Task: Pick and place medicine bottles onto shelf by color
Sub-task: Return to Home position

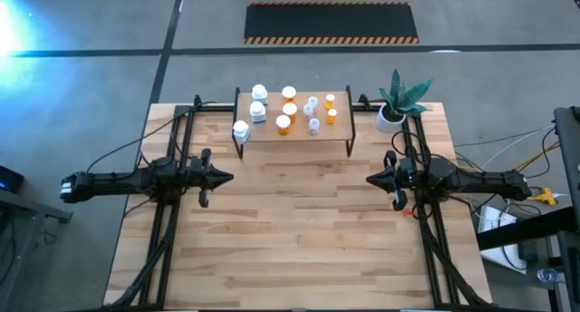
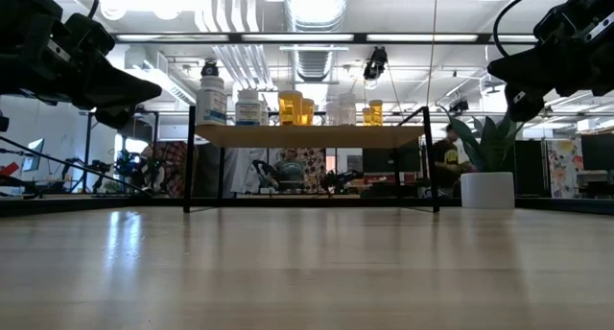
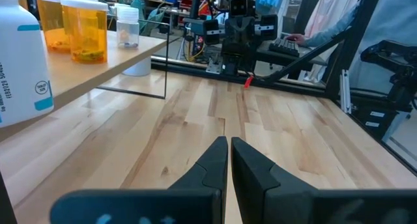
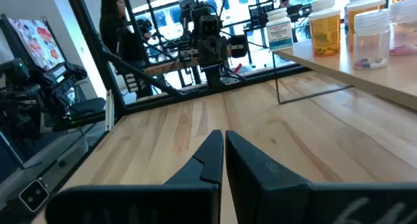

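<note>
- Table (image 1: pixel 299 248), left side: the left gripper (image 1: pixel 223 177) hangs above it, arm stretched level and pointing inward, fingers pressed together on nothing, which I judge a parked pose.
- Along the table's far edge stands the shelf (image 1: pixel 337 134). It carries the medicine bottles grouped by colour: white bottles (image 1: pixel 258 103) at its left end, orange bottles (image 1: pixel 288 108) next, small pale bottles (image 1: pixel 312 112), then small orange bottles (image 1: pixel 330 109) rightmost. Sorting looks finished.
- The plant pot (image 1: pixel 390 118) sits near the table's far right corner, just beside the shelf.
- The right gripper (image 1: pixel 375 179) mirrors the left over the right side, closed and empty.
</note>
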`<state>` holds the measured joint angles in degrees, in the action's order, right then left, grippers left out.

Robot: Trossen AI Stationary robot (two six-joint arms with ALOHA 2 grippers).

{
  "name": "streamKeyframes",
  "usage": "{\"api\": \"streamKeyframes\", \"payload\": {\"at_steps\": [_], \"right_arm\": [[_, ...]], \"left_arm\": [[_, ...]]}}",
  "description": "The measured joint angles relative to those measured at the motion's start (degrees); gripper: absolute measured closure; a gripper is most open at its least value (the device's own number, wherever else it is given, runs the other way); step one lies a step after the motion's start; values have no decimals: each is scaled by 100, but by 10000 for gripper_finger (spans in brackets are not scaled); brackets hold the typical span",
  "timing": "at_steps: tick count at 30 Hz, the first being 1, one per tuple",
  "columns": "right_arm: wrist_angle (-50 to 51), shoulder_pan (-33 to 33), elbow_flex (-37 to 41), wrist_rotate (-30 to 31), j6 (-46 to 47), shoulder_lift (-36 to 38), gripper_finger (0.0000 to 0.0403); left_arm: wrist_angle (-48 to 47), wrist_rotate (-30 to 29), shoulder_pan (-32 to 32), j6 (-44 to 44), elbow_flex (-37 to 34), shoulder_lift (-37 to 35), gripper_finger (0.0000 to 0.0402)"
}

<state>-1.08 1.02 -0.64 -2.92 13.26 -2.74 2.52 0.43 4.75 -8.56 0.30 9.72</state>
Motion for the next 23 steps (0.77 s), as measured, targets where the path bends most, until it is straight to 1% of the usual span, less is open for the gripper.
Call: {"api": "streamKeyframes", "payload": {"at_steps": [23], "right_arm": [[-1, 2, 0, 0, -1, -2, 394]], "left_arm": [[-1, -48, -4, 1, 0, 0, 398]]}}
